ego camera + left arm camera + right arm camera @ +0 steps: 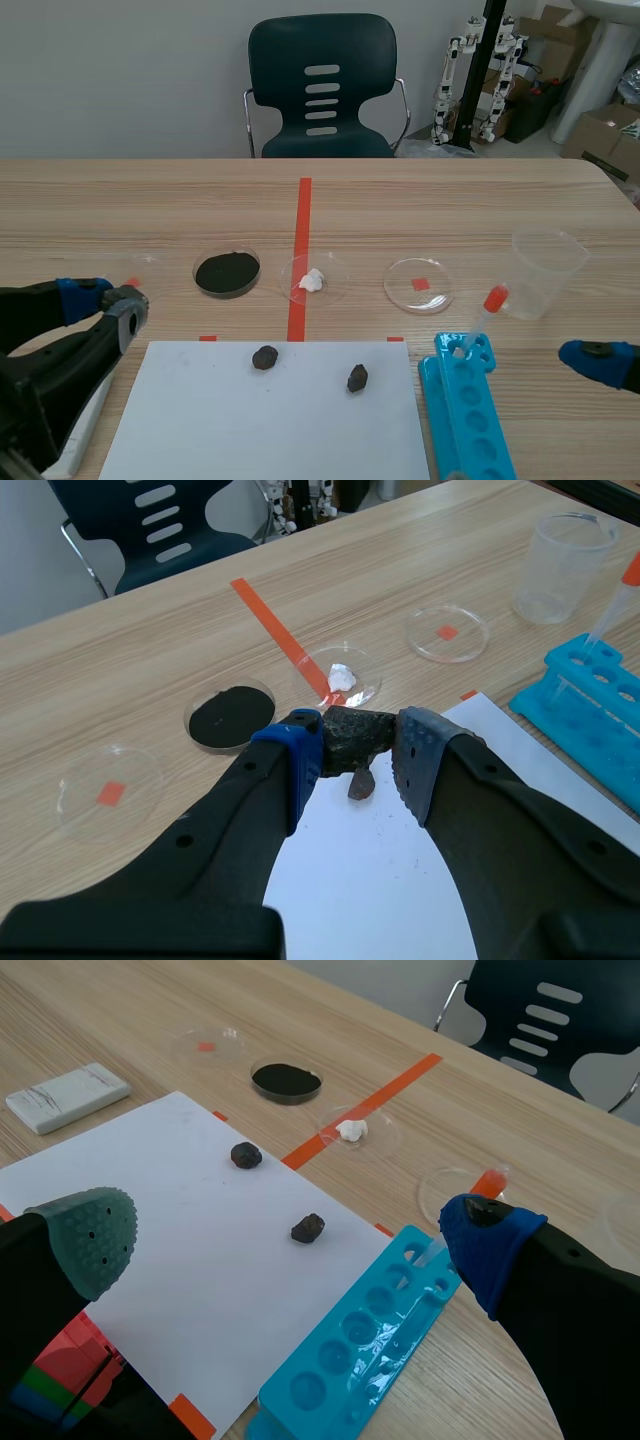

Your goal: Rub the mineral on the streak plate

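My left gripper (pixel 360 748) is shut on a dark rough mineral (pixel 352 740), held above the near left part of a white sheet (pixel 390 870). In the scene view the left gripper (pixel 115 298) hangs over the table left of the sheet (pixel 270 425). Two more dark minerals (pixel 265 357) (pixel 357 377) lie on the sheet. A white streak plate (pixel 66 1096) rests left of the sheet, partly under my left arm in the scene view. My right gripper (pixel 292 1252) is open and empty, off the right of the sheet beside a blue rack.
Behind the sheet stand petri dishes: black powder (pixel 227 271), a white lump (pixel 314 280), and empty ones (pixel 418 285) (pixel 140 262). A clear cup (pixel 545 272), a blue tube rack (pixel 465 410) and an orange-bulbed dropper (pixel 487 305) are at the right. A chair (pixel 322 90) stands behind the table.
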You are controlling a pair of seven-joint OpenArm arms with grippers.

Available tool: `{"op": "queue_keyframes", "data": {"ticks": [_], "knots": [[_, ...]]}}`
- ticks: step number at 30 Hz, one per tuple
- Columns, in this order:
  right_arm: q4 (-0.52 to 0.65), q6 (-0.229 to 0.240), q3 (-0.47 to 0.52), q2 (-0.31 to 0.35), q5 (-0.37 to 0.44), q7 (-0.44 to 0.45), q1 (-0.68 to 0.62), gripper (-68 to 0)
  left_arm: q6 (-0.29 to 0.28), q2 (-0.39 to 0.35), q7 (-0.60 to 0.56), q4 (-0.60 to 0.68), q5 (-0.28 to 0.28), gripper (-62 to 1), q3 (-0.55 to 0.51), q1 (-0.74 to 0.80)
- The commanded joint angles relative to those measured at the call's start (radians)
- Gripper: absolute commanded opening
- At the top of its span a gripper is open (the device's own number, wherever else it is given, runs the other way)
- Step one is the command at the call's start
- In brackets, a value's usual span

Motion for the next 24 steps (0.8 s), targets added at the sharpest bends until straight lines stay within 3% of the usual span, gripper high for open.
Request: {"op": "queue_keyframes", "data": {"ticks": [1,8,10,16,24], "knots": [[0.009,0.001,0.003,0.0,0.01,0.012,-0.002,-3.7,-0.002,0.008,-0.015,0.002,-0.006,-49.3,0.005,0.0],[0.009,0.001,0.003,0.0,0.01,0.012,-0.002,-3.7,-0.01,0.008,0.031,-0.066,-0.006,-49.3,0.005,-0.061],[0.009,0.001,0.003,0.0,0.01,0.012,-0.002,-3.7,-0.01,0.011,0.107,-0.088,-0.01,-49.3,0.005,-0.087],[0.009,0.001,0.003,0.0,0.01,0.012,-0.002,-3.7,-0.01,0.01,0.369,-0.134,-0.1,-49.3,0.005,-0.181],[0.009,0.001,0.003,0.0,0.01,0.012,-0.002,-3.7,0.0,0.01,0.769,-0.14,-0.174,-49.3,0.005,-0.304]]}}
